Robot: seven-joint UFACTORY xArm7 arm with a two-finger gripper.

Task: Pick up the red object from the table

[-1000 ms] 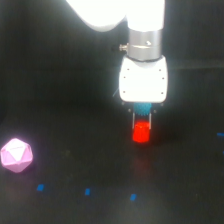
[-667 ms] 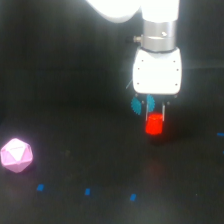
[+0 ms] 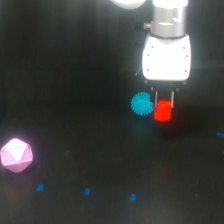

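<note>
**Red cylinder held in the gripper over a dark table**

At the exterior view's left edge, a pink polyhedron point(image 3: 16, 155) rests on the table point(image 3: 75, 90), which is a flat, nearly black surface with a dim sheen. The room beyond it is lost in darkness, so no far edge or corners of the table can be made out. Toward the near edge, three small blue marks point(image 3: 87, 191) lie in a loose row, and a fourth shows faintly at the right edge.

Right of centre sits a cyan spiky ball point(image 3: 142, 104), just beside the red object point(image 3: 162, 111) and on its left. The red object is a stubby cylinder, upright, caught between the two pale fingers of the gripper point(image 3: 163, 100), whose jaws are closed on its upper part. Whether its base touches the table cannot be told. Above the fingers rises the white gripper body, then a grey metal wrist, with the arm's white link at the top edge.
</note>
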